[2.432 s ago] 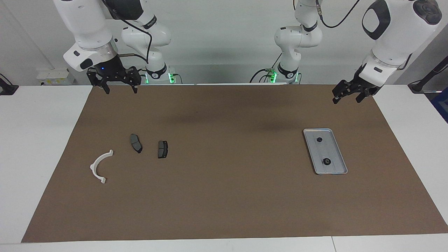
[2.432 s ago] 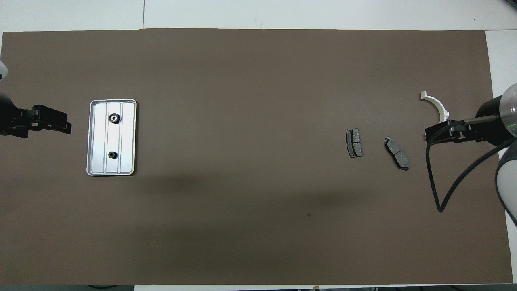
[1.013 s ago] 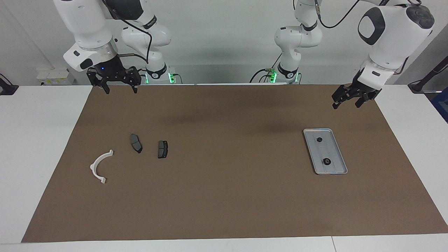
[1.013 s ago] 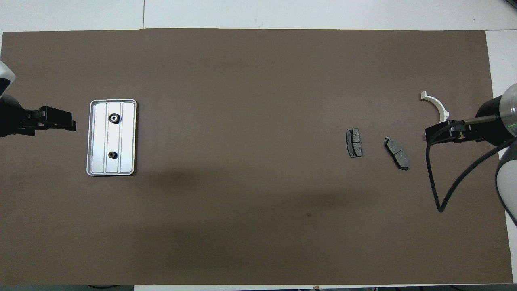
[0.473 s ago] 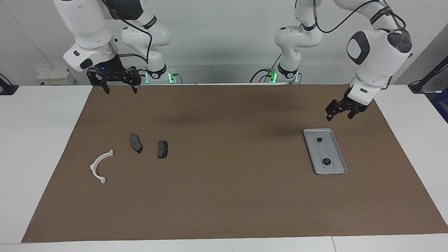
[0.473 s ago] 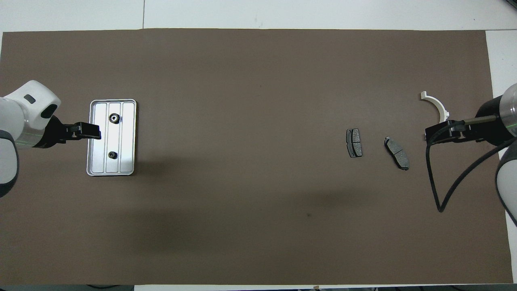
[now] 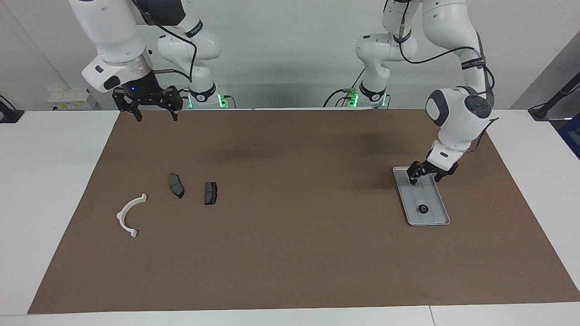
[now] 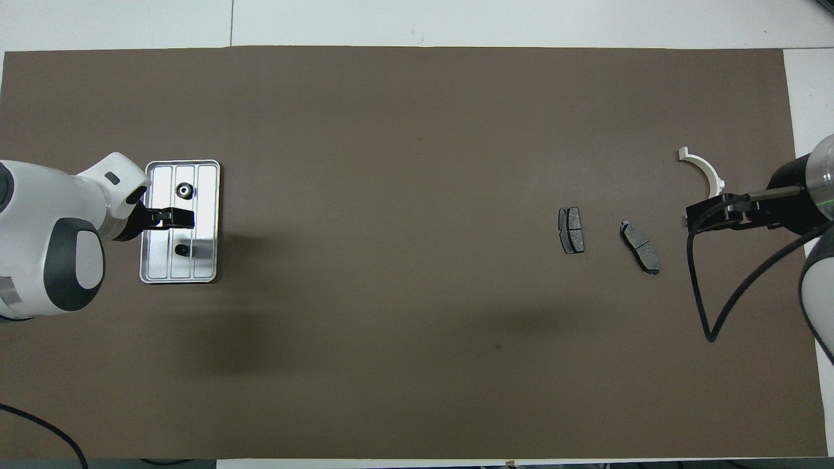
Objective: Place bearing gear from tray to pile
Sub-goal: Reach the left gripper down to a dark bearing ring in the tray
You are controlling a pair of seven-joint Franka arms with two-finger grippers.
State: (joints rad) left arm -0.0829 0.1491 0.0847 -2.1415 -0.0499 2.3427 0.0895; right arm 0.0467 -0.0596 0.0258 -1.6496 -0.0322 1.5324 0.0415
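Observation:
The silver tray lies toward the left arm's end of the table, also in the overhead view. Two small black bearing gears sit in it: one at the end farther from the robots, one nearer, which a finger hides in the facing view. My left gripper is open and low over the tray's middle. The pile, a white bracket and two brake pads, lies toward the right arm's end. My right gripper waits open, raised.
A brown mat covers most of the white table, and everything lies on it. A wide stretch of bare mat separates the tray from the pile. A black cable loops down from the right arm.
My left arm has come down over the tray's middle. The right arm, the gears and the pile have not moved.

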